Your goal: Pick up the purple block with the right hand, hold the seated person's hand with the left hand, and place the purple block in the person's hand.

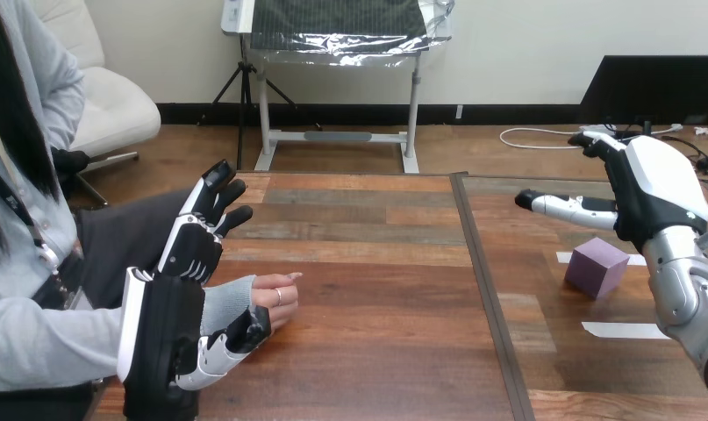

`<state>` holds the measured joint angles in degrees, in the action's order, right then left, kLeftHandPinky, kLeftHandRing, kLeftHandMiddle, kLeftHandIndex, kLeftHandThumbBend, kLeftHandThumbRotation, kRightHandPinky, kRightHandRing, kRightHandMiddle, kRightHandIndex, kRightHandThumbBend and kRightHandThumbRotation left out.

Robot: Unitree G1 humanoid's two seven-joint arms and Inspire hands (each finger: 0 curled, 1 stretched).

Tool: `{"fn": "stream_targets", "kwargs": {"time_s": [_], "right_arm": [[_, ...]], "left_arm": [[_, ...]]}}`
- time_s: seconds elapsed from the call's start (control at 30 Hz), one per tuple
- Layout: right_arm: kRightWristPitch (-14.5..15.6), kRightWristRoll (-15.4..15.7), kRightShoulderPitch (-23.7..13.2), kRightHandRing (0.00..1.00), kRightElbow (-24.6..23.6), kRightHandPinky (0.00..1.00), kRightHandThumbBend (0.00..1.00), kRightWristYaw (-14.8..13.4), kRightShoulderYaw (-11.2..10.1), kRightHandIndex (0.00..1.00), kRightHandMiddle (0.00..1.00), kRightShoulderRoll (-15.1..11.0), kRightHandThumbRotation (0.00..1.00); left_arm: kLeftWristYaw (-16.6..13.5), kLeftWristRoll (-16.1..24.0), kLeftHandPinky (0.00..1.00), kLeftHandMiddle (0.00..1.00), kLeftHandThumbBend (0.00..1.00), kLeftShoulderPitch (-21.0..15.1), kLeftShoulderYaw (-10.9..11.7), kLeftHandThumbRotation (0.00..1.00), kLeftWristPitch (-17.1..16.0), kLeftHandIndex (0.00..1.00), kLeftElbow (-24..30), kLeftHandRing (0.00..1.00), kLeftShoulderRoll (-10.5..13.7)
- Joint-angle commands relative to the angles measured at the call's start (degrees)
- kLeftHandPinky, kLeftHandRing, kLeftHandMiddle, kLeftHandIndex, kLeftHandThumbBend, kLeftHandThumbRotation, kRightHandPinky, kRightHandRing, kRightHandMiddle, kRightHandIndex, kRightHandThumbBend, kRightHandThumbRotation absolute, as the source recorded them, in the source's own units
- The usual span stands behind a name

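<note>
Wooden table, brown wood floor, white wall, white armchair, metal stand, dark screen.

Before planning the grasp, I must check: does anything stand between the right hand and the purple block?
Nothing visible does. The right hand is open above the purple block, apart from it, with only air between them.

The robot's black-and-white left hand hides part of the seated person's forearm. The person's hand and grey cuff show past it, and whether the two touch cannot be told. The robot's silver right forearm runs off the right edge.
</note>
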<state>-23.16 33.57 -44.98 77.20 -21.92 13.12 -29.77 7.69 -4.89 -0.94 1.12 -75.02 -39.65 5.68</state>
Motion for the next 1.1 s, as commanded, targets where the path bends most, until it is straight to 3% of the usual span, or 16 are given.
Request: {"fn": "stream_targets", "kwargs": {"time_s": [0.0,0.37,1.07], "right_arm": [[1.74,-0.09,-4.51,0.85,0.25,0.75,0.97,0.85,0.45,0.85,0.83,-0.75,0.7],[4.36,0.57,-3.64,0.84,0.53,0.74,0.95,1.63,1.37,0.86,0.83,-0.41,0.68],[7.74,0.04,-1.8,0.85,0.93,0.76,0.89,3.12,2.09,0.86,0.84,0.36,0.63]], "left_arm": [[0.38,-0.81,0.82,0.93,1.0,-2.41,0.27,0.75,-0.79,0.9,2.67,0.9,0.52],[1.7,-3.03,0.83,0.93,1.0,-2.04,-0.66,0.72,-1.11,0.9,3.47,0.91,0.92],[2.27,-4.23,0.82,0.91,1.0,-0.76,-0.42,0.71,-1.92,0.89,5.2,0.9,0.91]]}}
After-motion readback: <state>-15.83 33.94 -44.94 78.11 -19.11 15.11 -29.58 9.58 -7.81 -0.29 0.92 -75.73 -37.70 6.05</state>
